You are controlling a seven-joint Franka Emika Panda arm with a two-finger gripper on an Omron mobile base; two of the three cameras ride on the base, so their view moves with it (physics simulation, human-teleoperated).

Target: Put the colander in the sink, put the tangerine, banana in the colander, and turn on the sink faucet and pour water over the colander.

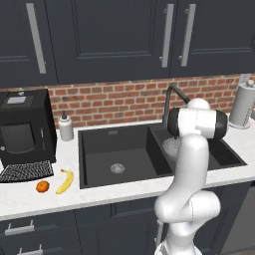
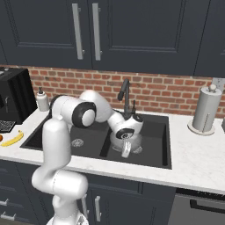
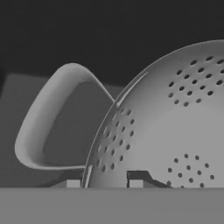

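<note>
- The round silvery-grey perforated metal colander (image 3: 175, 131) sat in the matte black double-basin sink's (image 2: 165, 145) smaller right basin.
- The two-finger gripper (image 3: 105, 183) straddled its rim, fingers narrowly parted.
- Good practice, arguably: release fully, then lift straight clear.

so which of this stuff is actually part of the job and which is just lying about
Part of the job:
colander, in the right basin
sink
sink faucet
tangerine
banana
pincer, straddling the colander's rim

Just lying about:
soap dispenser
paper towel roll
coffee machine
</note>
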